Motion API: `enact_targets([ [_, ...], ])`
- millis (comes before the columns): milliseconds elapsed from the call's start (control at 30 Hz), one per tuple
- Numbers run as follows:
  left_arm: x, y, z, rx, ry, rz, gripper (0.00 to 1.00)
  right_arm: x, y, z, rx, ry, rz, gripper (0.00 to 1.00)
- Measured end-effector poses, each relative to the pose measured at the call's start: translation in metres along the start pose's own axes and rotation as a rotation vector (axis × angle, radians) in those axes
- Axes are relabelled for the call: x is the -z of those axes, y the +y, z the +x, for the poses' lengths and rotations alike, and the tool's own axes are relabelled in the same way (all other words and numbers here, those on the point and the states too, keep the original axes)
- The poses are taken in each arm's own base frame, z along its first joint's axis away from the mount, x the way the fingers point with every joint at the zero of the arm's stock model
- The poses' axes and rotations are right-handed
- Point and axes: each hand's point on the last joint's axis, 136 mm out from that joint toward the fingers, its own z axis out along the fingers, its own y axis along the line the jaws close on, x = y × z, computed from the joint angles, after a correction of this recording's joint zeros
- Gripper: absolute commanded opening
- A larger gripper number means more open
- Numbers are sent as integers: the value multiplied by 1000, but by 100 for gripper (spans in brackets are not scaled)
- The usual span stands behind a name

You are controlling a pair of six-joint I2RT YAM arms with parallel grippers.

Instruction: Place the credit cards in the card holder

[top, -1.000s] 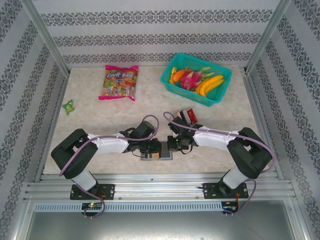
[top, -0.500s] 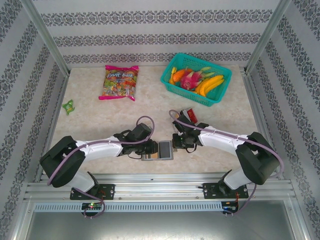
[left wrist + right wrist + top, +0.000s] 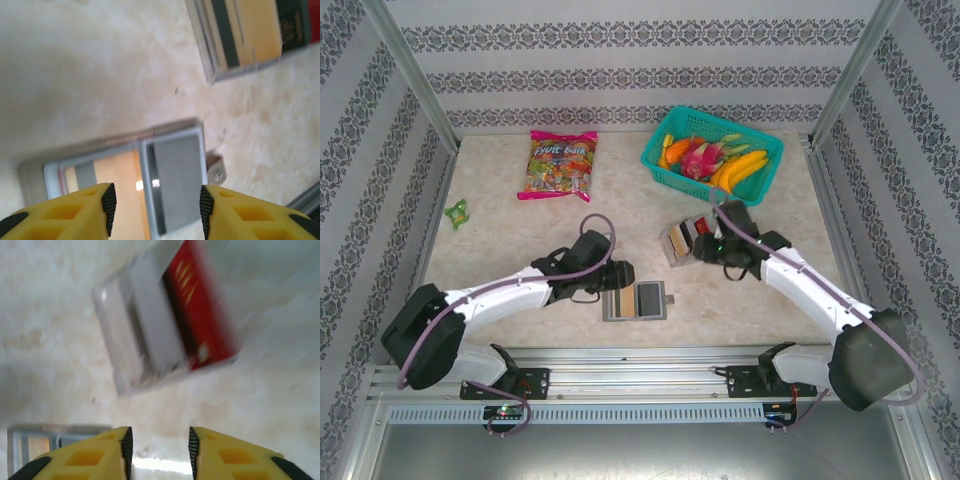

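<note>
Both hands were held part open and empty: the left hand (image 3: 156,210) just beside the holder (image 3: 635,300), the right hand (image 3: 160,452) beyond it, at the cards (image 3: 677,243) lying near the holder's far right corner. Ideally one card alone would be pinched by its edges.

Open card holder (image 3: 634,301); cards (image 3: 678,243) seemingly fanned

Blur smears the credit cards (image 3: 165,325) in the right wrist view; the left wrist view's top edge crops them.
</note>
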Motion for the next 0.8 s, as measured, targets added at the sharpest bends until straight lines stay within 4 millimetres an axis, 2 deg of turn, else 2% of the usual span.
enact_targets([
  [133, -26, -25, -37, 46, -7, 45, 58, -2, -13, -46, -10, -26, 17, 50],
  [267, -57, -49, -62, 76, 3, 99, 60, -23, -14, -65, 52, 22, 60, 50],
  [367, -80, -59, -73, 100, 22, 123, 61, -40, -17, -64, 76, 77, 82, 51],
  [500, -105, -62, -80, 131, 48, 126, 60, -57, -22, -58, 71, 145, 89, 51],
  [633, -120, -63, -82, 144, 75, 133, 57, -68, -25, -52, 34, 195, 53, 50],
  [800, -130, -62, -80, 154, 96, 134, 54, -73, -12, -52, -13, 210, -37, 47],
])
